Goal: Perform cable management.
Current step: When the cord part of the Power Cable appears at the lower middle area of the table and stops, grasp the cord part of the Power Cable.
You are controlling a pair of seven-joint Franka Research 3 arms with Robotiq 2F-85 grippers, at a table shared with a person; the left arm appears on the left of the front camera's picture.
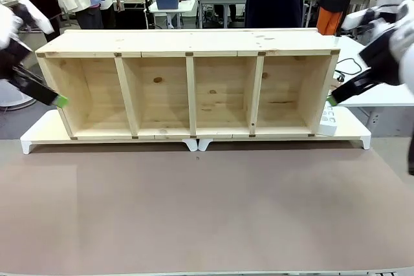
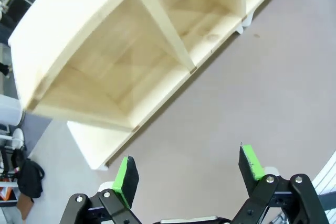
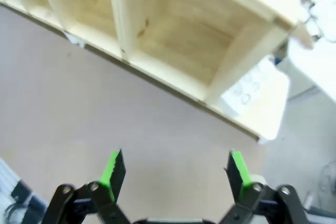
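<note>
A: Cable (image 1: pixel 352 64)?
B: Far right of the front view, on a white desk (image 1: pixel 385 97) behind the right end of the shelf (image 1: pixel 194 42). Thin, black, lying in a loose curve. Plug too small to tell.
A: Close to either end effector?
B: Apart from both.
A: Left end effector (image 2: pixel 186 171)?
B: Jaws spread wide, green pads (image 2: pixel 126 177) bare. Hanging over the brown desk (image 2: pixel 252 87), beside the shelf's left end at the left edge of the front view.
A: Right end effector (image 3: pixel 176 169)?
B: Likewise spread wide, gripping nothing. At the right of the front view, tip near the shelf's right end and the white strip (image 1: pixel 328 119) lying there.
A: Shelf?
B: Pale wood, four open compartments, standing on white risers (image 1: pixel 32 137).
</note>
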